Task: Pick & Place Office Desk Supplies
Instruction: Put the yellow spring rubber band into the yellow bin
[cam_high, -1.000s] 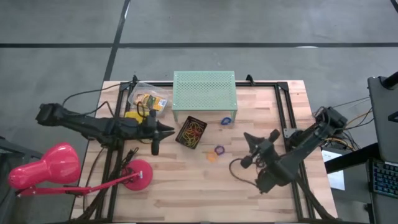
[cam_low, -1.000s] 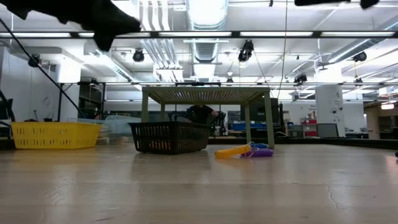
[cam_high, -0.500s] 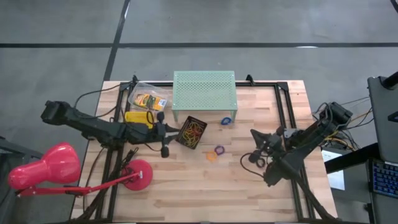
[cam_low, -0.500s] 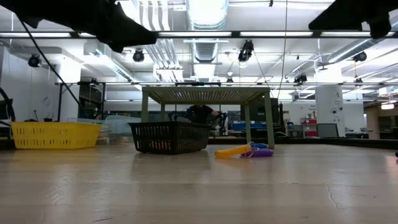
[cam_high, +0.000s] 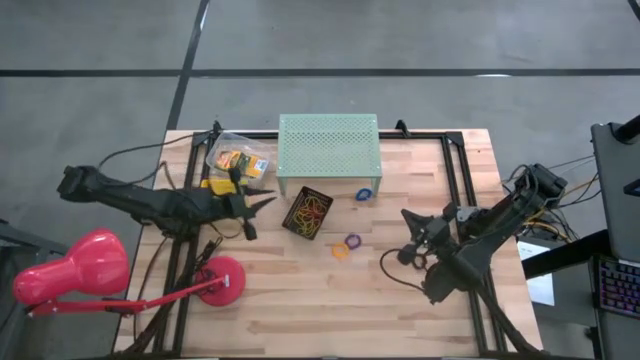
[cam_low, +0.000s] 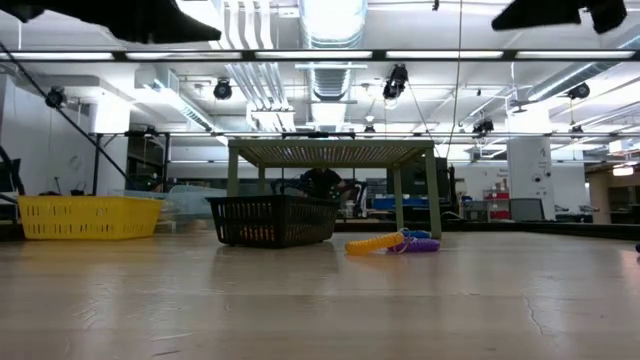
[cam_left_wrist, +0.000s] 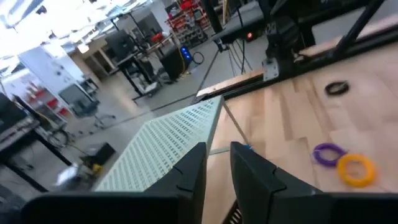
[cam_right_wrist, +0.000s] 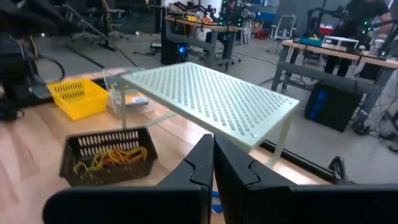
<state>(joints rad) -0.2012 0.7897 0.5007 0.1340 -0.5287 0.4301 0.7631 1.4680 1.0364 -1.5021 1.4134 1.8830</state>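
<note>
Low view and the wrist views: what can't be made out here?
- Low view: black basket contents, hidden behind its mesh wall.
- Low view: both grippers, cut off by the top edge.
- Left wrist view: black basket, cut off at the bottom edge behind the fingers.
- High view: printed boxes, print too small.

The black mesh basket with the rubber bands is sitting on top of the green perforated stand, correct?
No. The high view shows the black basket on the table in front of the green perforated stand, not on top of it. It does hold rubber bands.
</note>
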